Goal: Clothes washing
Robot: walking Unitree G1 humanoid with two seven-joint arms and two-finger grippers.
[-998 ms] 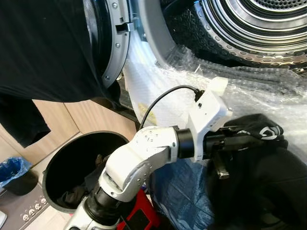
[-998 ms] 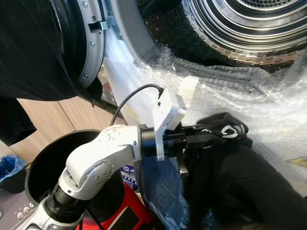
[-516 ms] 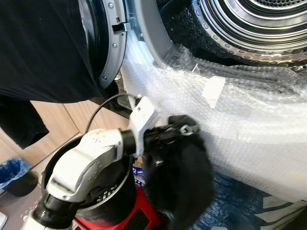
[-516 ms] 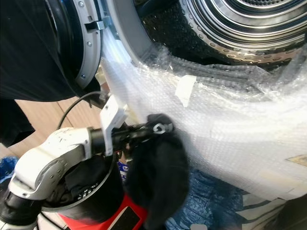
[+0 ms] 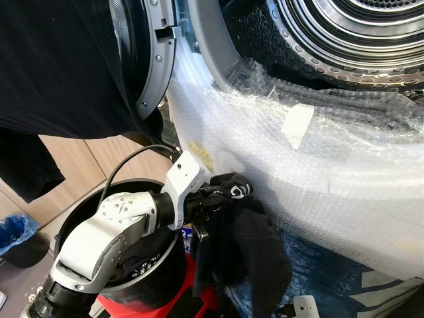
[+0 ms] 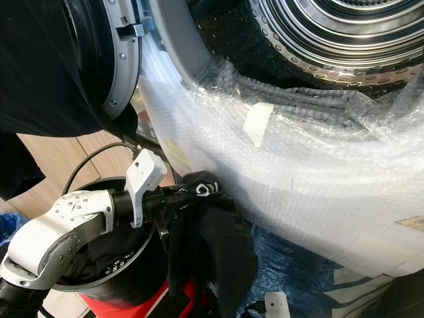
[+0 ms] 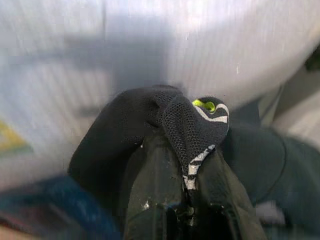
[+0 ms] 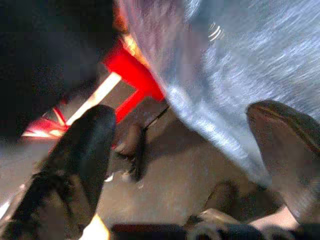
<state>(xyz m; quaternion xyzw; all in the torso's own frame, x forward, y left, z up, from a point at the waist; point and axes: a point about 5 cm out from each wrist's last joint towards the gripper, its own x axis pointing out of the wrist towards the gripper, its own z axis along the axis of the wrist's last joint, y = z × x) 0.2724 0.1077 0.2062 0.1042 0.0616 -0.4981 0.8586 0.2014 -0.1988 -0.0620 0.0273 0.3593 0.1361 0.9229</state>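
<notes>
So the left gripper [image 5: 222, 194] is clamped on a black garment [image 5: 245, 245] with a white logo, hanging limp next to the black laundry bin [image 5: 86, 225], beside the bubble-wrapped washer front [image 5: 318, 179]. Right gripper [image 8: 185, 145] fingers spread wide.

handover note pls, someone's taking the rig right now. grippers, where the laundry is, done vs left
Left gripper: shut on the black garment, held beside the black bucket, below the washer opening.
Right gripper: open, holding nothing, low near the floor.
Bucket holds more dark clothes.
Drum: door open, no laundry seen inside; bubble wrap covers the front.
Left: lift garment into drum, then the rest.
</notes>
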